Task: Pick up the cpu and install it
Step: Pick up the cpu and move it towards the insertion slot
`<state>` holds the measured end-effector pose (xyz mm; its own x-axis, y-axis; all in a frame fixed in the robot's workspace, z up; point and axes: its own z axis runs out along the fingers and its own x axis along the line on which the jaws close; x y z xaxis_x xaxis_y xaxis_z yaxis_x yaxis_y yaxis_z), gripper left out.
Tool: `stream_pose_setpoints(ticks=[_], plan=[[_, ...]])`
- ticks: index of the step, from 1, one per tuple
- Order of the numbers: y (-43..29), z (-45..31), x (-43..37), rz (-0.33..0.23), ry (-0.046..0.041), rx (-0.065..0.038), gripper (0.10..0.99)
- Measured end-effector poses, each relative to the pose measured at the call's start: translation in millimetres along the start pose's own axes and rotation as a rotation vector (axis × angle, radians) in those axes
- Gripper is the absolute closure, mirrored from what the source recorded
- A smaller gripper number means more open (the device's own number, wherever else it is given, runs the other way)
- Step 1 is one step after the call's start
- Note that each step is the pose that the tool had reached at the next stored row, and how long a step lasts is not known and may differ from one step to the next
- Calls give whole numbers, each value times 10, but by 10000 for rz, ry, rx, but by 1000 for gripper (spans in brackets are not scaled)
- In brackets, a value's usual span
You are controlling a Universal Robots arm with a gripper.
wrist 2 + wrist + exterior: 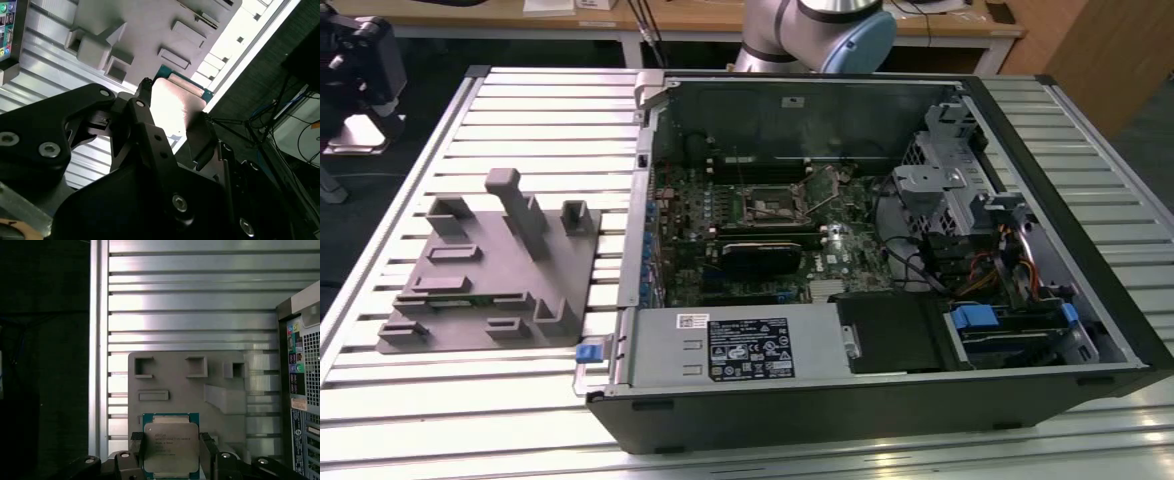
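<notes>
Where it hovers, the pincer [171, 437] clamps the cpu [171, 452] edgewise.

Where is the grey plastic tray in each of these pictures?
Exterior view: the grey tray lies on the slatted table, at the exterior view's left of the computer case.
First wrist view: grey tray beyond the cpu held in the gripper.
Second wrist view: grey tray beyond the cpu.
Shared landmark: computer case.
</notes>
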<state>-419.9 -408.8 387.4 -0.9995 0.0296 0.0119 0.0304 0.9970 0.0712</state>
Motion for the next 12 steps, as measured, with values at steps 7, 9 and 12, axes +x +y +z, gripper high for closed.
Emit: stream_pose_setpoints(ticks=[7, 9, 12], plan=[[2, -1, -72, 0, 0, 0, 553], [3, -1, -89, 0, -1, 0, 553], [4, -1, -117, 0, 0, 0, 553]])
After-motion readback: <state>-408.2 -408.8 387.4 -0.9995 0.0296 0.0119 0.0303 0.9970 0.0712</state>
